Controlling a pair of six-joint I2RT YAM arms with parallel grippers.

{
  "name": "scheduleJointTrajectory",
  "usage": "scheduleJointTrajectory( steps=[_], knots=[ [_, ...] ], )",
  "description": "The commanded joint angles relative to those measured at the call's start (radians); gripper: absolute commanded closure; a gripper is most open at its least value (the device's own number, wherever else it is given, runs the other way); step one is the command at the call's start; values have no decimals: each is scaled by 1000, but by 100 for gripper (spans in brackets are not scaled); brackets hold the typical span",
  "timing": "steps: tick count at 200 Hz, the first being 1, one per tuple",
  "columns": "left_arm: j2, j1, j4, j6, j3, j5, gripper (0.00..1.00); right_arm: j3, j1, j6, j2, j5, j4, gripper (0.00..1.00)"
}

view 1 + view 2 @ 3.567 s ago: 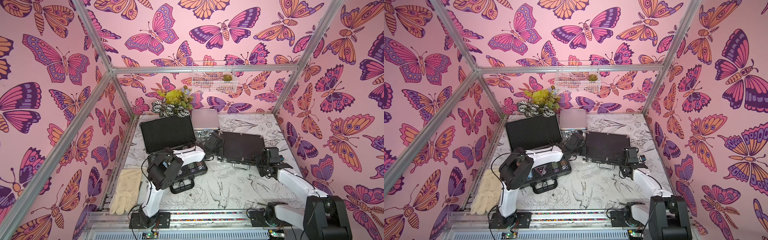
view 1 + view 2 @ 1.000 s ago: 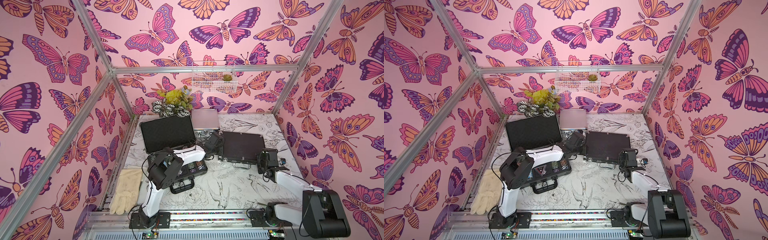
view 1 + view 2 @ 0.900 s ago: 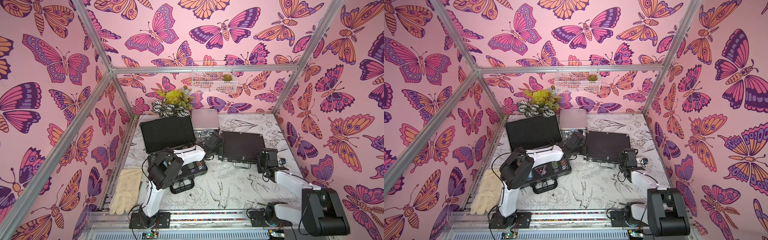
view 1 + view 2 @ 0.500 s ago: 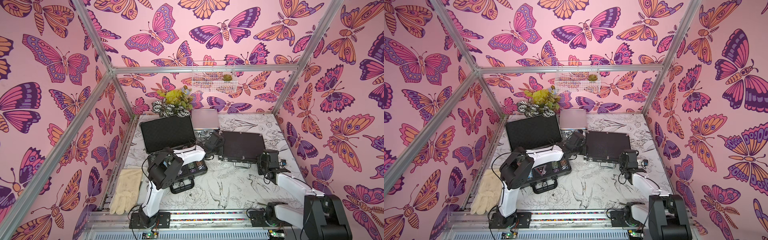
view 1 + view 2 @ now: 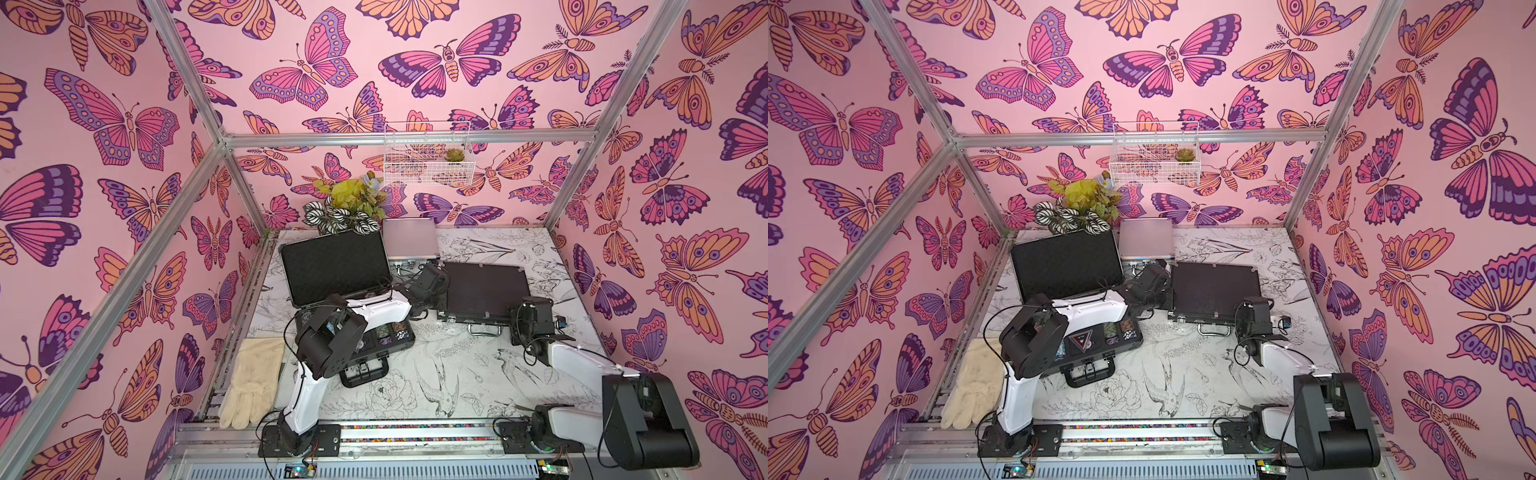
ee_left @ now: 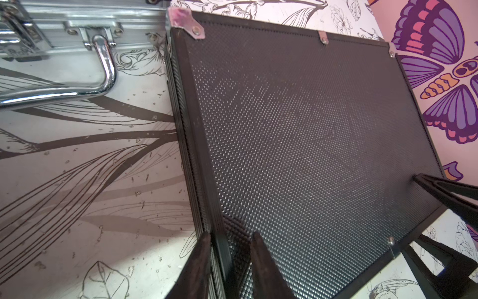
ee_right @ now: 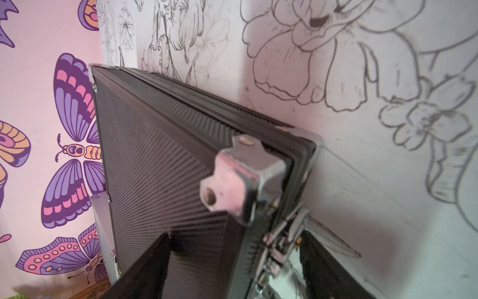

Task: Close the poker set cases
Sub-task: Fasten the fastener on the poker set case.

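Note:
The flat black silver-trimmed case (image 5: pixel 484 291) lies at the right with its lid down; whether it is fully seated I cannot tell. My left gripper (image 6: pixel 230 234) is clamped on the rim of its left side, one finger by the side wall and one on the lid. My right gripper (image 7: pixel 236 234) stands open astride the front right corner, one finger over the lid and one beyond the latches. The large grey case has its lid (image 5: pixel 334 266) upright, with chips showing in the base (image 5: pixel 395 332). The small silver case (image 5: pixel 410 237) at the back looks closed.
A cream glove (image 5: pixel 253 382) lies at the front left. A potted plant (image 5: pixel 345 208) stands behind the grey case, and a wire basket (image 5: pixel 428 153) hangs on the back wall. The silver case's chrome handle (image 6: pixel 103 77) lies flat beside the black case.
The right gripper has edged slightly left onto the black case's front right corner and its forearm has swung. The left arm and the cases have not moved.

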Motion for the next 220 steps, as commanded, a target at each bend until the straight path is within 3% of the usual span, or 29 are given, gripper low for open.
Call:
scheduleJointTrajectory(
  steps=[1,39,74,115,166,192,220],
  knots=[
    [58,-13,-136,29,-30,11,72,-19,7,-20,42,46,-74,24],
    [59,-13,-136,31,-31,14,72,0,7,-96,-39,53,-148,23],
    [50,-13,-136,32,-30,23,71,101,7,-261,-139,10,-286,22],
    [35,-13,-151,48,-23,26,70,217,9,-474,-127,-110,-448,26],
    [29,-13,-164,50,-16,32,70,211,20,-555,-108,-184,-444,35],
    [33,-13,-172,56,-12,37,70,254,104,-619,-80,-196,-485,41],
    [35,-13,-177,53,-10,34,70,307,264,-670,-55,-101,-561,49]
  ],
)
